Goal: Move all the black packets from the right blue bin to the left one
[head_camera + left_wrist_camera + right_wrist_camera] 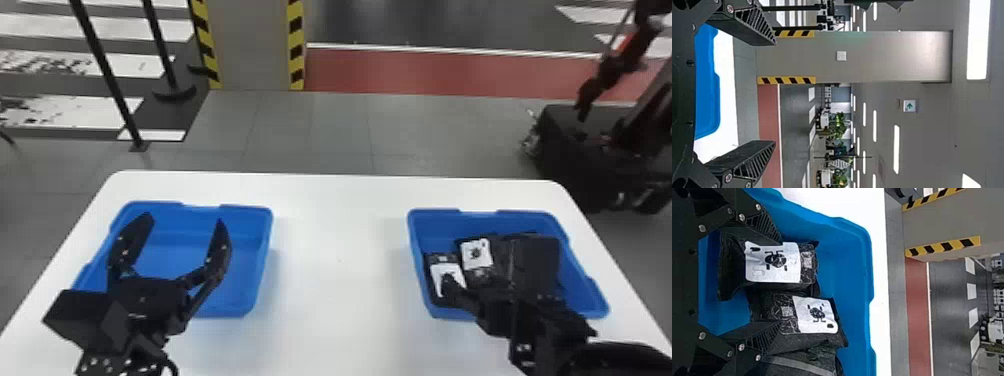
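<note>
Black packets point(537, 257) piled in right blue bin point(590, 295), at least three. Two carry white labels point(775, 262), each with a dark bug-like graphic and small printed panels beside it; fine print too blurred to read. Next to them, a darker packet with a grey strip point(801, 365).

Right gripper point(500, 312) is down at the packets, fingers spread; label fronts sit between them in right wrist view. Finger-to-packet contact: can't tell. Left gripper point(184, 221) over left blue bin point(252, 280), fingers wide apart, nothing held. Both bins on white table point(340, 285).

By view: head has both bins, black posts point(162, 45) and dark wheeled equipment point(575, 145) behind the table. Left wrist has a green arrow sign point(909, 105), ceiling lights point(977, 39), plants point(839, 125). Right wrist gives the label graphics close up.
</note>
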You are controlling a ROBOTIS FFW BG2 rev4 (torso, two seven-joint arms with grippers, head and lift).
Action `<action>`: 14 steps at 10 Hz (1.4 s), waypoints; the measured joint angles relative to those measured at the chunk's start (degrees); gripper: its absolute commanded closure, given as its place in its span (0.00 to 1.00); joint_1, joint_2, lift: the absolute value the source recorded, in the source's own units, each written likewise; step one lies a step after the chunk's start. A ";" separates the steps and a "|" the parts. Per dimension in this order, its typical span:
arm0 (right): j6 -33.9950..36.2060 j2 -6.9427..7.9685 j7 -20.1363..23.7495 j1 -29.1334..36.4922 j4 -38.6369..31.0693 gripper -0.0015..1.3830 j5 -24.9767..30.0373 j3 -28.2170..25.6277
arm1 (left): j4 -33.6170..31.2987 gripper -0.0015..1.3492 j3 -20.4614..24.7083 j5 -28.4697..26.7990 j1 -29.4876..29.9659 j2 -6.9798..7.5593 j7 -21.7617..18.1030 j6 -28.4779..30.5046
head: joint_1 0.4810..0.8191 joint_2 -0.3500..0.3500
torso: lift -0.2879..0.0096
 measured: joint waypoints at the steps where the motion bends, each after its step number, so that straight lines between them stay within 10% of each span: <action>1: -0.05 0.00 0.00 -0.20 0.28 0.26 -0.21 0.43 | 0.00 0.10 0.00 -0.01 -0.02 0.00 0.00 0.00 | 0.63 0.49 | 0.60; 4: 0.09 0.00 0.35 -1.20 2.04 0.29 -1.02 1.82 | 0.00 0.10 0.05 -0.20 -0.12 0.00 0.00 -1.14 | 0.63 0.51 | 0.60; 7: 0.80 0.00 1.48 -2.60 4.28 0.76 -1.30 2.84 | 0.00 0.10 0.24 -0.28 0.00 0.00 0.00 -1.86 | 0.63 0.54 | 0.60; 14: -6.73 -0.15 0.47 8.07 -9.50 0.82 -3.97 2.20 | 0.00 0.10 -0.36 2.39 -0.20 0.00 0.00 -1.59 | 0.63 0.56 | 0.60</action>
